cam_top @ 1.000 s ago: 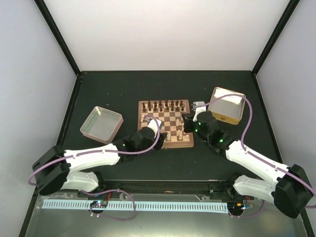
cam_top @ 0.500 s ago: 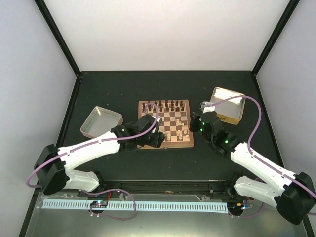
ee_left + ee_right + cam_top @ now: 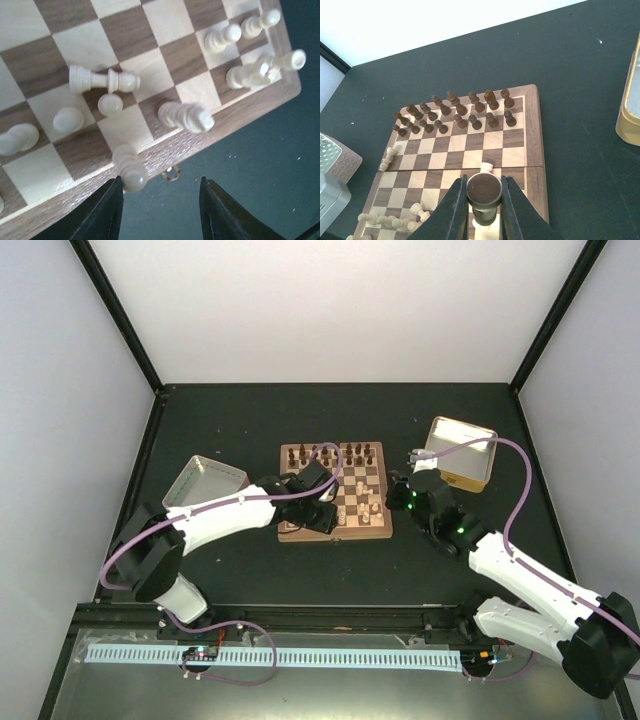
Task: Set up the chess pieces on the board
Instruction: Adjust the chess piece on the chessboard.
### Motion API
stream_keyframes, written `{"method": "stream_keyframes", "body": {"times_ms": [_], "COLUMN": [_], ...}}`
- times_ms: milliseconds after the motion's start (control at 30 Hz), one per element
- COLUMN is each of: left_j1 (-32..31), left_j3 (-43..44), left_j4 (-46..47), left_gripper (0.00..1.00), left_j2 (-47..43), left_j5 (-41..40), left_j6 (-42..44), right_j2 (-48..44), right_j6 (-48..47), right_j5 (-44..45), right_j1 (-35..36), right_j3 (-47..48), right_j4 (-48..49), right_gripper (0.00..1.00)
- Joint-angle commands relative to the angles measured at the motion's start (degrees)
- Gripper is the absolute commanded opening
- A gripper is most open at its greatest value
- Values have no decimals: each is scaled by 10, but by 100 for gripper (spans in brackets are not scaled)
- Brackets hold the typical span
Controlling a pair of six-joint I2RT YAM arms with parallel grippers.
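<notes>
Chess pieces (image 3: 185,116) just ahead of left claw (image 3: 160,189), half open, empty, right claw (image 3: 484,186) gripping one

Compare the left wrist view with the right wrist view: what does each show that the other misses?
Only the left wrist: the open left gripper and, just beyond it, a small brass latch. Only the right wrist: two rows of dark pieces, a yellowish tray, and the right gripper shut on a held piece. Both: the board and pale chess pieces, some toppled.
</notes>
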Motion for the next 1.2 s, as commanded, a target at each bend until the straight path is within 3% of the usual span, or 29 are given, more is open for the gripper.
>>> {"method": "stream_keyframes", "body": {"times_ms": [0,167,933,1167], "left_j1": [8,11,11,11], "left_j3": [40,52,55,66], "left_j4": [-9,-30,-25,-21], "left_gripper": [42,29,32,24], "left_j2": [26,46,54,64], "left_j5": [4,-9,-24,-30], "left_j6": [1,4,14,20], "right_j2": [-9,-7,9,11], "right_j6": [-8,-12,-11,-12], "right_j5": [8,6,-9,-10], "right_j1": [-5,-7,-11,-11], "right_j3": [-8,-11,-8,-6], "right_j4": [24,27,37,38], "right_gripper": [12,12,12,12]}}
